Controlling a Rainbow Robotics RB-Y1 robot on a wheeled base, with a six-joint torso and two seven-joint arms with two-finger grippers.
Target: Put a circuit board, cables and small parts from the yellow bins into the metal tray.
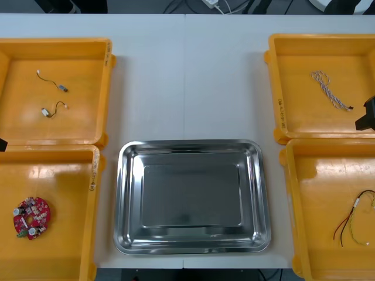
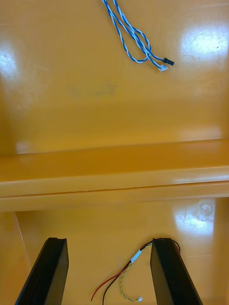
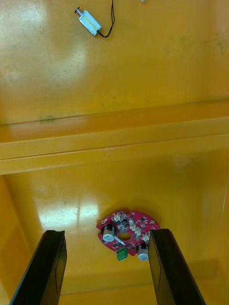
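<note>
Both claws stand wide open & empty, prob. staged for a pick: left claw (image 3: 107, 233) lines up on the red board (image 1: 33, 217) in the lower-left bin (image 1: 58, 175), right claw (image 2: 109, 240) on the red/yellow cable (image 1: 351, 219) at lower right, w/ the tray (image 1: 190, 146) at centre bare.

metal tray (image 1: 193, 199) — shiny, smooth | 4 yellow bins (image 1: 58, 126) — glossy plastic | table (image 1: 187, 76): matt
</note>
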